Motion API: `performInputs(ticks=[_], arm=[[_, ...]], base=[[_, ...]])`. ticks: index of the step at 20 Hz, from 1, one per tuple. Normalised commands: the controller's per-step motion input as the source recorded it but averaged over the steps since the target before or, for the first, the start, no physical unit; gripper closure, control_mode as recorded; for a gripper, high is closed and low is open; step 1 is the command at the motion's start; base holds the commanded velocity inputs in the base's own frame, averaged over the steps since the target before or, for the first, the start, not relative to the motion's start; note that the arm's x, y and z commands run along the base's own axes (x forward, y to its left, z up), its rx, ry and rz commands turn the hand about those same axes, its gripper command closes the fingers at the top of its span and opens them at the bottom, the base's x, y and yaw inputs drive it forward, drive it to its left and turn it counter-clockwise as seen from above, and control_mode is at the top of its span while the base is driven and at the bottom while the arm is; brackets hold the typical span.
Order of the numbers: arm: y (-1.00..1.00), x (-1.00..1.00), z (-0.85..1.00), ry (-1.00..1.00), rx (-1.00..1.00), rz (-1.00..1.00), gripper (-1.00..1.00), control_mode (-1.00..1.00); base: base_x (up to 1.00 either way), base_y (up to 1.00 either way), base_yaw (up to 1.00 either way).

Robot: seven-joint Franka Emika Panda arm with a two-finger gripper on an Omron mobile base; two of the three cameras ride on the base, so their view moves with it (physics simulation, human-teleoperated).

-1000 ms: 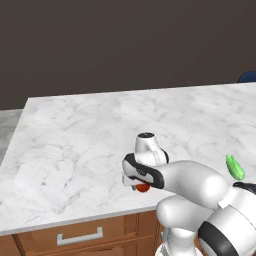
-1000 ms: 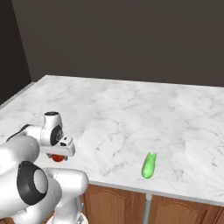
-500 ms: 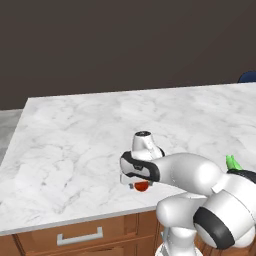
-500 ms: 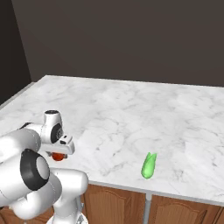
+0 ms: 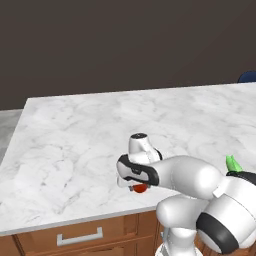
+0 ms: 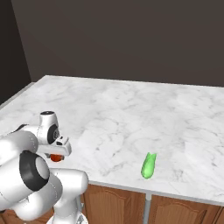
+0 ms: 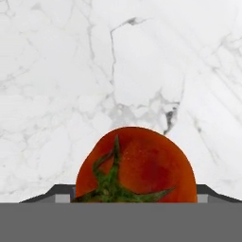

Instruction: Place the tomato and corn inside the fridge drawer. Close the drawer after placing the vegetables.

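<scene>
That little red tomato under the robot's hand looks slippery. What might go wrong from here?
Two risks, as guesses. The tomato is round and glossy, so it might squirt from between the finger pads of the gripper and roll across the marble counter; it sits close to the front edge, so it could drop off. The corn also lies near that edge, and a wide swing of the arm might knock it.

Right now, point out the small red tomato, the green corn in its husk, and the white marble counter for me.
Small red tomato (image 7: pixel 142 165): hand view, on its glossy skin beside the green stem.
Green corn in its husk (image 6: pixel 148 166): right base view, middle of the husk.
White marble counter (image 5: pixel 85 135): left base view, bare top surface.
</scene>
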Motion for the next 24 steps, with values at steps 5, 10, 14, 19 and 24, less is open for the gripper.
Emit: performInputs(ticks=[5,10,14,19,24], arm=[[0.00,-0.01,-0.16,0.00,-0.01,0.00,1.00,-1.00],[-0.07,-0.18,0.48,-0.07,0.00,-0.07,1.00,-1.00],[-0.35,-0.23,0.99,-0.12,0.00,-0.04,1.00,-1.00],[-0.50,-0.22,0.81,-0.15,0.00,-0.01,1.00,-1.00],[-0.47,-0.16,0.59,-0.19,0.02,0.00,1.00,-1.00]], base=[[0.00,0.00,0.00],[0.00,0.00,0.00],[0.00,0.00,0.00],[0.00,0.00,0.00],[0.00,0.00,0.00]])
